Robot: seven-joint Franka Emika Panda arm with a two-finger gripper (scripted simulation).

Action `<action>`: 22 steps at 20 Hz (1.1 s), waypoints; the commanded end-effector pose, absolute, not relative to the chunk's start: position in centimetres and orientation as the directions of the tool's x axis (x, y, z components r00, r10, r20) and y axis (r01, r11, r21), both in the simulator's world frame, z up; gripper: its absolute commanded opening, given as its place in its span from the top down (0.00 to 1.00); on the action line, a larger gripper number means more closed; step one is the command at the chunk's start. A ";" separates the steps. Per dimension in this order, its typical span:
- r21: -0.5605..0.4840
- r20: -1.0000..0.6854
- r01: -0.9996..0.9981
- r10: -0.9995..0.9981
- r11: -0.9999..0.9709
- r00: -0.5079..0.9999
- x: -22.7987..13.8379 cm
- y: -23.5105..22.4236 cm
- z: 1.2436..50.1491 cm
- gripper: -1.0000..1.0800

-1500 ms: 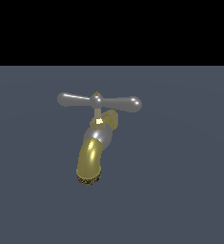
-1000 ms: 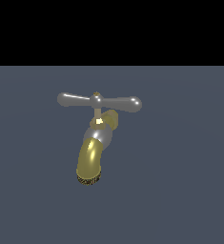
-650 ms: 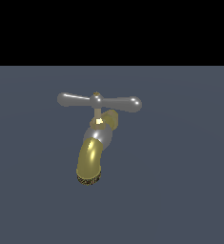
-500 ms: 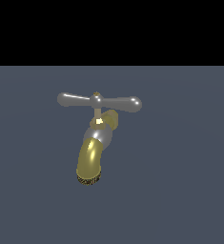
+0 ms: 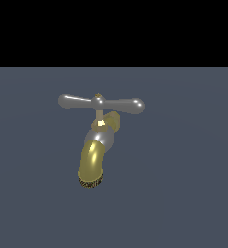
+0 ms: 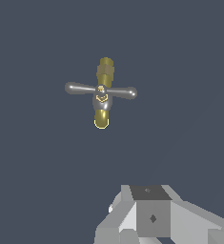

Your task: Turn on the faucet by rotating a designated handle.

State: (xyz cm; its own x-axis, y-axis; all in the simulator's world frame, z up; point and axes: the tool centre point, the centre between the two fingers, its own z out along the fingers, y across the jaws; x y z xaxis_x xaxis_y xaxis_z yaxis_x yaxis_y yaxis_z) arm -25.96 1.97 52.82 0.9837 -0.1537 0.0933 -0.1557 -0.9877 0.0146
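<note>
The faucet (image 5: 92,162) stands on the dark grey floor in the exterior view, its brass spout curving down to a dark ribbed mouth below a silver collar. The handle (image 5: 100,102) is a silver crossbar on top; its slim arm points to the exterior view's left and its thicker arm to the right. The wrist view shows the faucet (image 6: 102,112) and the handle (image 6: 101,90) from above, at a distance. Only the white body of my gripper (image 6: 151,217) shows at the edge of the wrist view, well apart from the faucet. Its fingers are not clear. The gripper is out of the exterior view.
A flat dark grey floor (image 5: 183,193) surrounds the faucet. A black band (image 5: 113,29) fills the upper part of the exterior view.
</note>
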 end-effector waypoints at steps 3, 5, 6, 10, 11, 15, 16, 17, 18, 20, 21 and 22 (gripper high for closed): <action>-0.014 0.138 -0.256 -0.255 -0.967 0.957 -26.0 4.0 54.2 1.00; -0.029 0.158 -0.305 -0.306 -0.952 0.939 -26.0 5.1 54.8 1.00; -0.037 0.168 -0.329 -0.330 -0.944 0.929 -25.9 5.7 55.1 1.00; -0.067 0.199 -0.421 -0.425 -0.905 0.883 -25.5 8.1 55.8 1.00; -0.074 0.205 -0.443 -0.448 -0.894 0.870 -25.3 8.7 55.9 1.00; -0.101 0.226 -0.526 -0.534 -0.845 0.815 -24.4 11.1 56.0 1.00; -0.108 0.229 -0.545 -0.554 -0.831 0.800 -24.1 11.7 55.9 1.00; -0.114 0.232 -0.565 -0.574 -0.817 0.785 -23.8 12.3 55.8 1.00; -0.120 0.235 -0.584 -0.594 -0.803 0.769 -23.5 12.9 55.7 1.00; -0.131 0.238 -0.620 -0.632 -0.773 0.737 -22.7 14.1 55.3 1.00; -0.136 0.239 -0.638 -0.650 -0.758 0.721 -22.3 14.6 55.1 1.00; -0.141 0.240 -0.656 -0.668 -0.742 0.704 -21.9 15.2 54.8 1.00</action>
State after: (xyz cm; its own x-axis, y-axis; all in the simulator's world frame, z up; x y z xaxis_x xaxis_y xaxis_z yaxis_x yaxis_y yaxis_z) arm -22.51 14.31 55.19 0.7305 -0.6396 0.2394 -0.6282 -0.7668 -0.1320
